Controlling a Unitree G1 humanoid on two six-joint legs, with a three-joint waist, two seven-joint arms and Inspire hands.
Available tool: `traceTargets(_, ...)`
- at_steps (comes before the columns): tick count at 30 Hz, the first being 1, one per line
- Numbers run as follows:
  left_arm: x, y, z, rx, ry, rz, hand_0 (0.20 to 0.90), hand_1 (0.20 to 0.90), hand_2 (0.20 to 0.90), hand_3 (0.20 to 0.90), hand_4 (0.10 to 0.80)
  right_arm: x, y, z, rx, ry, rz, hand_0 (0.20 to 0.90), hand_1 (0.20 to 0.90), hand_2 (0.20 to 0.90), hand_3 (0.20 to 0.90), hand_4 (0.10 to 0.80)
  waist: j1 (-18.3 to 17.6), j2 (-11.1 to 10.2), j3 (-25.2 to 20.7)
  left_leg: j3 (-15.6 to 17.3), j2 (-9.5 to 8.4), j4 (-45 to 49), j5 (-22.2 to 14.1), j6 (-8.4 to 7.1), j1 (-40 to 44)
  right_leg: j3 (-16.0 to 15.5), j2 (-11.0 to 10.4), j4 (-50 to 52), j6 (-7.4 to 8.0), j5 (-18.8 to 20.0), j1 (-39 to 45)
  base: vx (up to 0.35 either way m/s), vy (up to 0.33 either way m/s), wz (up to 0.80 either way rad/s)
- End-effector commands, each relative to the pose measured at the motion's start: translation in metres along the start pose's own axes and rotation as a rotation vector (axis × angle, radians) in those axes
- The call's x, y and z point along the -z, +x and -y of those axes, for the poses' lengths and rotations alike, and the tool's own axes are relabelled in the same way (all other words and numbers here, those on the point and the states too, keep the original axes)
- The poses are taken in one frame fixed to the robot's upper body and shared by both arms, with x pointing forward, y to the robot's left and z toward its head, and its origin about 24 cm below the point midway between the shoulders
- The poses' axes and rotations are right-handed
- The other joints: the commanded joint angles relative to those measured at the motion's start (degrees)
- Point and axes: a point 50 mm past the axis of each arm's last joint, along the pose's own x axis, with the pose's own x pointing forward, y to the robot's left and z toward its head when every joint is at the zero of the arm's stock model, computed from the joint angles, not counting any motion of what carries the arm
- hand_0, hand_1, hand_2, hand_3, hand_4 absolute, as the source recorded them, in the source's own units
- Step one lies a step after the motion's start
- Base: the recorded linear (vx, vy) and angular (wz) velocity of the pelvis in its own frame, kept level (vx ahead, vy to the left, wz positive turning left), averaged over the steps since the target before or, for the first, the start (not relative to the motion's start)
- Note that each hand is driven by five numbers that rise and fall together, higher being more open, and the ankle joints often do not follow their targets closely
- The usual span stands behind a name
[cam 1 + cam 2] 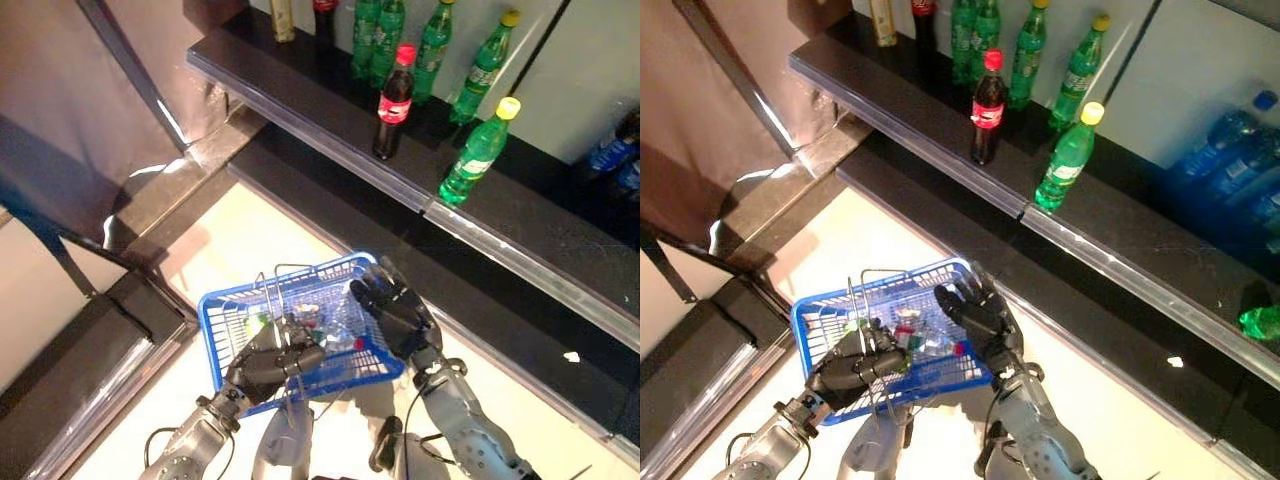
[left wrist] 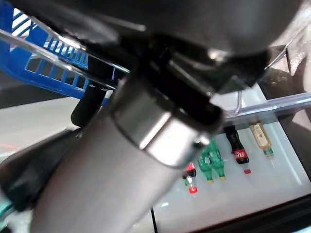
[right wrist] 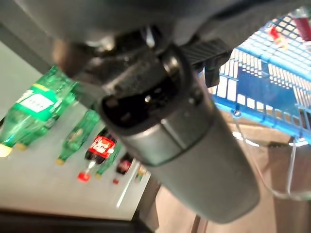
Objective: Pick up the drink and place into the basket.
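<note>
Left hand (image 1: 268, 362) clenched on basket (image 1: 228, 312) wire handle (image 1: 283, 310); right hand (image 1: 398, 310) fingers straight at basket's 3 o'clock rim; drinks (image 1: 335, 325) inside.

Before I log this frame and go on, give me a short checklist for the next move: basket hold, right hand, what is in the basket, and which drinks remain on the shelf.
1. Basket held: ok. The left hand is curled round the wire handle of the blue basket.
2. Right hand free: ok. The right hand is open at the basket's far right rim and holds nothing.
3. Drinks in the basket: cannot tell how many; bottles lie inside.
4. Next drink reachable: ok. The cola bottle stands upright at the shelf front.
5. Green bottle: ok, upright, near the shelf edge.
</note>
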Motion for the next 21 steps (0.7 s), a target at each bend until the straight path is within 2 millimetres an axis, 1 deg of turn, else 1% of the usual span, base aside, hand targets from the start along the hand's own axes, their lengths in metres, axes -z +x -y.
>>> traceTargets(1,-0.054,0.016,0.063,0.358,0.042,0.389,0.3,0.3,0.3,0.2,0.1,-0.037,-0.003,-0.033,-0.269,-0.02,0.159,0.9,0.9,0.9,0.9,0.8,-1.25,-1.03,-4.13,2.86,-1.6,3.78,-5.11,2.16,2.81,-0.43,3.37,-4.97,-2.23,8.06,-0.08,0.029,-0.009,-0.14)
traceTargets(3,-0.053,0.012,0.055,0.276,0.074,0.397,0.3,0.3,0.3,0.2,0.1,-0.042,-0.009,-0.031,-0.298,-0.039,0.182,0.9,0.9,0.9,0.9,0.8,-2.06,-1.38,-4.57,3.7,-1.04,3.83,-5.15,1.95,3.37,0.38,3.52,-5.09,-2.18,7.98,0.18,0.023,-0.008,-0.17)
traceTargets(4,-0.053,0.012,0.055,0.276,0.074,0.397,0.3,0.3,0.3,0.2,0.1,-0.042,-0.009,-0.031,-0.298,-0.04,0.182,0.9,0.9,0.9,0.9,0.8,-2.04,-1.37,-4.57,3.71,-1.04,3.83,-5.15,1.95,3.38,0.39,3.52,-5.09,-2.18,7.98,0.19,0.011,-0.015,-0.23)
traceTargets(5,-0.053,0.012,0.05,0.219,0.09,0.4,0.3,0.3,0.3,0.2,0.1,-0.045,-0.01,-0.029,-0.295,-0.054,0.204,0.9,0.9,0.9,0.9,0.8,-2.39,-1.53,-4.76,4.02,-0.82,3.8,-5.14,1.86,3.68,0.71,3.57,-5.22,-2.15,8.01,0.38,0.025,-0.019,-0.25)
traceTargets(6,-0.051,0.009,0.039,0.112,0.104,0.407,0.3,0.3,0.3,0.2,0.1,-0.048,-0.013,-0.026,-0.293,-0.075,0.227,0.9,0.9,0.9,0.9,0.8,-3.08,-1.8,-5.36,4.63,-0.45,3.58,-5.16,1.71,4.34,1.25,3.66,-5.58,-2.07,8.04,0.77,0.027,-0.02,-0.25)
traceTargets(7,-0.051,0.009,0.037,0.096,0.108,0.406,0.3,0.3,0.3,0.2,0.1,-0.049,-0.013,-0.025,-0.291,-0.077,0.231,0.9,0.9,0.9,0.9,0.8,-3.16,-1.84,-5.43,4.72,-0.41,3.55,-5.18,1.69,4.45,1.36,3.66,-5.65,-2.04,8.05,0.83,0.028,-0.013,-0.24)
traceTargets(8,-0.049,0.006,0.029,0.025,0.143,0.399,0.3,0.3,0.3,0.2,0.1,-0.051,-0.015,-0.023,-0.284,-0.087,0.245,0.9,0.9,0.9,0.9,0.8,-3.55,-1.99,-5.88,5.11,-0.17,3.39,-5.26,1.58,4.86,1.66,3.7,-5.88,-1.98,8.04,1.0,0.015,-0.003,-0.21)
traceTargets(9,-0.045,0.0,0.014,-0.103,0.225,0.383,0.3,0.3,0.3,0.2,0.1,-0.052,-0.017,-0.017,-0.263,-0.102,0.26,0.9,0.9,0.9,0.9,0.8,-4.22,-2.2,-6.52,5.77,0.24,3.37,-5.49,1.38,5.39,2.33,3.77,-5.98,-1.85,7.89,1.12,0.013,-0.002,-0.22)
traceTargets(10,-0.045,0.0,0.014,-0.103,0.225,0.382,0.3,0.3,0.3,0.2,0.1,-0.052,-0.017,-0.017,-0.263,-0.102,0.26,0.9,0.9,0.9,0.9,0.8,-4.19,-2.2,-6.52,5.79,0.25,3.36,-5.49,1.37,5.4,2.35,3.77,-5.97,-1.85,7.89,1.12,0.008,0.001,-0.27)
traceTargets(11,-0.042,-0.003,0.006,-0.177,0.244,0.368,0.3,0.3,0.3,0.2,0.1,-0.05,-0.017,-0.013,-0.231,-0.108,0.253,0.9,0.9,0.9,0.9,0.8,-4.52,-2.29,-6.81,6.04,0.42,3.2,-5.52,1.3,5.72,2.73,3.79,-6.07,-1.78,7.9,1.2,0.009,0.007,-0.27)
traceTargets(13,-0.031,-0.018,-0.022,-0.384,0.284,0.335,0.3,0.3,0.3,0.2,0.1,-0.046,-0.021,0.009,-0.091,-0.133,0.231,0.9,0.9,0.9,0.9,0.8,-5.94,-2.67,-8.0,7.26,1.16,2.37,-5.68,1.02,7.12,3.97,3.84,-6.88,-1.55,7.79,1.87,0.016,0.02,-0.3)
traceTargets(16,-0.022,-0.032,-0.038,-0.513,0.247,0.31,0.3,0.3,0.3,0.2,0.1,-0.037,-0.028,0.03,0.019,-0.136,0.194,0.9,0.9,0.9,0.9,0.8,-6.9,-2.91,-8.99,8.29,1.61,1.84,-5.78,0.86,7.84,4.96,3.84,-7.7,-1.39,7.93,2.27,0.009,0.018,-0.35)
traceTargets(17,-0.022,-0.032,-0.038,-0.513,0.247,0.31,0.3,0.3,0.3,0.2,0.1,-0.037,-0.028,0.03,0.019,-0.136,0.194,0.9,0.9,0.9,0.9,0.8,-6.89,-2.92,-8.99,8.3,1.61,1.83,-5.78,0.86,7.84,4.96,3.85,-7.7,-1.39,7.93,2.27,0.01,0.026,-0.42)
traceTargets(18,-0.011,-0.044,-0.056,-0.648,0.237,0.287,0.3,0.3,0.3,0.2,0.1,-0.026,-0.033,0.054,0.162,-0.216,0.162,0.9,0.9,0.9,0.9,0.8,-7.95,-3.19,-9.6,9.34,2.03,1.28,-5.98,0.67,8.86,5.78,3.71,-8.62,-1.14,8.13,3.03,0.01,0.033,-0.33)
traceTargets(19,-0.002,-0.05,-0.066,-0.713,0.197,0.27,0.3,0.3,0.3,0.2,0.1,-0.021,-0.035,0.066,0.216,-0.222,0.137,0.9,0.9,0.9,0.9,0.8,-8.53,-3.21,-10.18,9.76,2.24,0.82,-5.94,0.61,9.16,6.33,3.7,-9.4,-1.13,8.53,3.17,0.012,0.043,-0.19)
traceTargets(21,0.011,-0.058,-0.078,-0.813,0.138,0.248,0.3,0.3,0.3,0.2,0.1,-0.011,-0.04,0.082,0.32,-0.249,0.101,0.9,0.9,0.9,0.9,0.8,-9.32,-3.31,-10.82,10.37,2.38,0.21,-6.12,0.49,9.84,6.99,3.57,-10.36,-0.92,8.9,3.66,0.003,0.036,-0.25)
